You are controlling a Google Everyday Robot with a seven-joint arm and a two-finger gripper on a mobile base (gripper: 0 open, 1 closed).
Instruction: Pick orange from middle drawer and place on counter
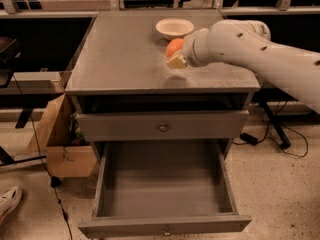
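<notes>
We've got the gripper [175,54] over the counter [120,54], its arm reaching in from 3 o'clock and its fingers open beside the orange [174,46]. The fruit sits toward 1 o'clock of the countertop's middle, and we can't tell whether it touches the surface. At 12 o'clock from the orange, just beside it, stands a cream bowl [174,28]. Down at 6 o'clock the middle drawer [165,225] hangs pulled out, and the upper drawer [162,126] is closed.
</notes>
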